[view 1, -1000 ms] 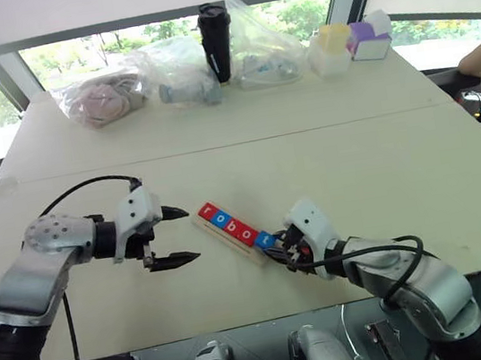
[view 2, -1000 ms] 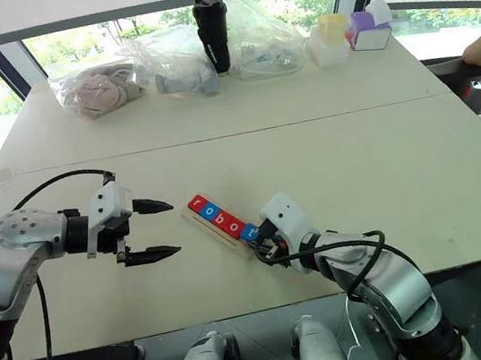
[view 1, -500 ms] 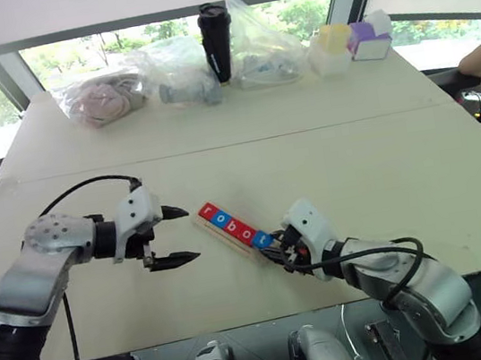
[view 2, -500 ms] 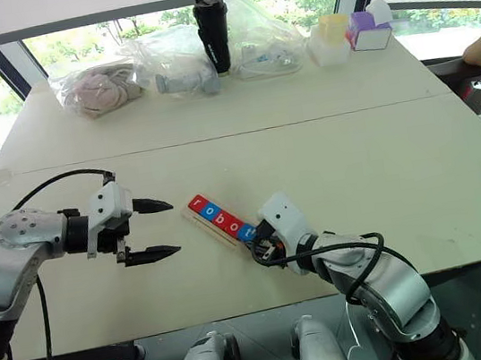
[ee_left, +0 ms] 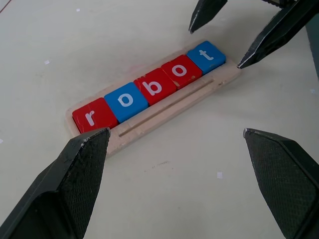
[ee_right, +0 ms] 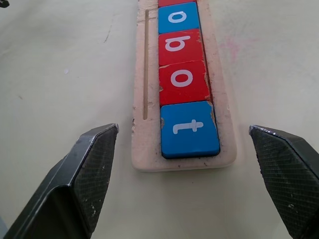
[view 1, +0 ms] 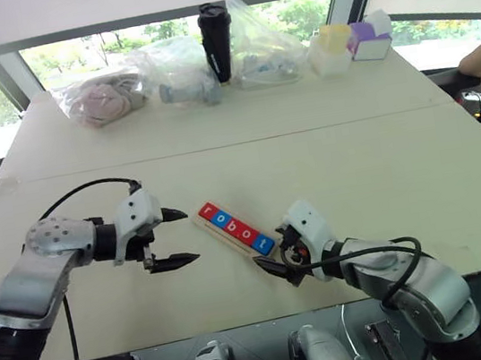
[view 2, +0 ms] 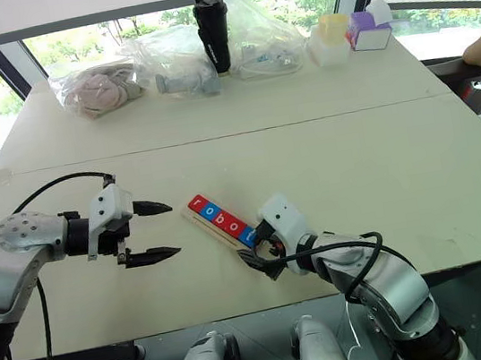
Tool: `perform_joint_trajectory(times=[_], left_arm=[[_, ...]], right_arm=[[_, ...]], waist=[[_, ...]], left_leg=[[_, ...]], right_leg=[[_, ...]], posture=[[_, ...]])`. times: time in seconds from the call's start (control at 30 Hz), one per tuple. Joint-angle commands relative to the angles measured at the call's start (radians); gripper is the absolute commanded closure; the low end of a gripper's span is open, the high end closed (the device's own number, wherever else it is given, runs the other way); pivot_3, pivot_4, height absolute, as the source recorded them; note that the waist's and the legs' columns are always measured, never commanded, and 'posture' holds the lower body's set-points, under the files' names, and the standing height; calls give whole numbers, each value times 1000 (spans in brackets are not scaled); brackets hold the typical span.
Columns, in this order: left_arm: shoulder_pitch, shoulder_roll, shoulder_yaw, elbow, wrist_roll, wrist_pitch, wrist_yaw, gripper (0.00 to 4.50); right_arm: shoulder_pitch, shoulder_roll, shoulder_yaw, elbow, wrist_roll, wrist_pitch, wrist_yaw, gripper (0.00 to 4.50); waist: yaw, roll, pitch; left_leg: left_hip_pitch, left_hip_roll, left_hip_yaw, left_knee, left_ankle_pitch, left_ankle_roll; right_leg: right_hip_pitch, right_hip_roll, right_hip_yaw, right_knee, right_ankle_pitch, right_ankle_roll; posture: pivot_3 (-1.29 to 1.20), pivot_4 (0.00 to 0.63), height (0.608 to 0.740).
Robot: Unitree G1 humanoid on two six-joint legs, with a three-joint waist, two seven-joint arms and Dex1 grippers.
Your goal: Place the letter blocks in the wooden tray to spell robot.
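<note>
The tray [view 1: 233, 232] lies on the bench [view 1: 356, 163] with five blocks [ee_left: 149, 88] in a row spelling "robot". The right pincer [view 1: 277, 260] gapes wide, holding nothing, its fingers straddling the tray's "t" end. The left pincer [view 1: 177, 237], also wide and empty, points at the "r" end.

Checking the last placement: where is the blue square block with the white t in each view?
Left eye: blue t block, tray's near end.
Right eye, by the right gripper.
Left wrist, tray's far end.
Right wrist, centre.
Shared landmark: pale wooden tray.
</note>
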Motion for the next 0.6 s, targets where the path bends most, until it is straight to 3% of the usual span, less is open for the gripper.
perform_joint_trajectory(times=[0.03,0.33,0.5,0.6], left_arm=[[-3,5,15,-18,0,-9,1,0],[29,7,55,11,-26,6,8,0],[76,1,100,13,-55,41,24,0],[135,-2,135,13,-56,38,49,0]], right_arm=[[-17,2,-60,-50,45,-29,27,73],[-29,-167,-502,-81,316,-121,250,73],[140,-288,-516,-71,261,-216,321,73],[211,-296,-484,-23,202,-300,321,73]], waist=[[0,0,0],[2,0,0],[2,0,0],[0,0,0]], left_leg=[[0,0,0,0,0,0],[0,0,0,0,0,0],[1,0,-1,-2,0,0],[1,0,-1,-1,0,0]], right_leg=[[0,0,0,0,0,0],[1,0,0,-1,0,0],[1,0,0,0,0,1],[1,0,0,0,0,0]], posture=[[0,150,740],[0,150,740],[0,150,740],[0,150,740]])
